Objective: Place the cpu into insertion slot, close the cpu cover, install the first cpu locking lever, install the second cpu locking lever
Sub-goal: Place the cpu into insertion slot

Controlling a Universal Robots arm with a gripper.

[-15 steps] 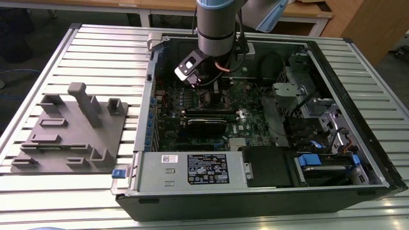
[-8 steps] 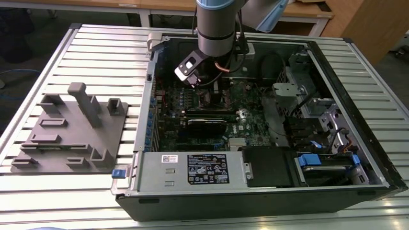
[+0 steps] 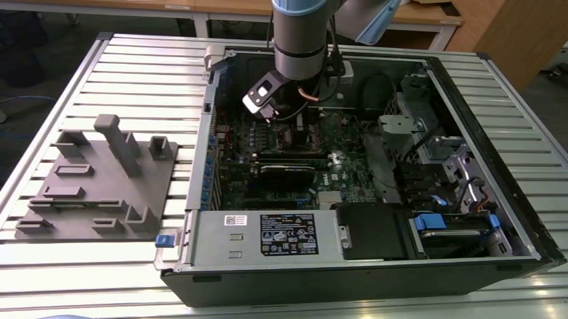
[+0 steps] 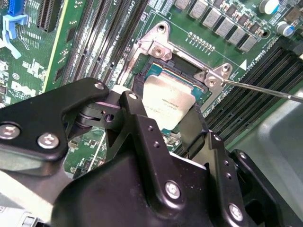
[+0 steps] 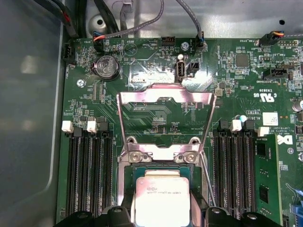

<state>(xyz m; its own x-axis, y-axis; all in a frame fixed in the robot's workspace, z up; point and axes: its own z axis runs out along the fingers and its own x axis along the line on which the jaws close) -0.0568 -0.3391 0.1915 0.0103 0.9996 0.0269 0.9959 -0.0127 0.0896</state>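
Note:
The cpu [image 4: 165, 97] [image 5: 161, 196], a flat square chip with a silver-grey top, sits between my black fingers [image 4: 135, 113], right over the insertion slot [image 4: 156, 49] [image 5: 161, 156]. My gripper [image 4: 165, 113] [image 5: 163, 215] [image 3: 293, 118] is shut on the chip's two sides, low inside the computer case. Whether the chip rests in the socket or hovers just above it, I cannot tell. The cpu cover [image 5: 165, 97], a silvery frame plate, stands flipped open behind the socket. A thin wire locking lever [image 4: 265, 90] [image 5: 207, 182] runs along one side of the socket, unlatched.
Black memory slots [image 5: 87, 170] [image 5: 234, 165] flank the socket on both sides. In the exterior view, the case's walls [image 3: 209, 133], a black expansion card [image 3: 288, 169] and the power supply [image 3: 266, 232] surround the work spot. A grey fixture tray [image 3: 98, 179] lies on the exterior view's left.

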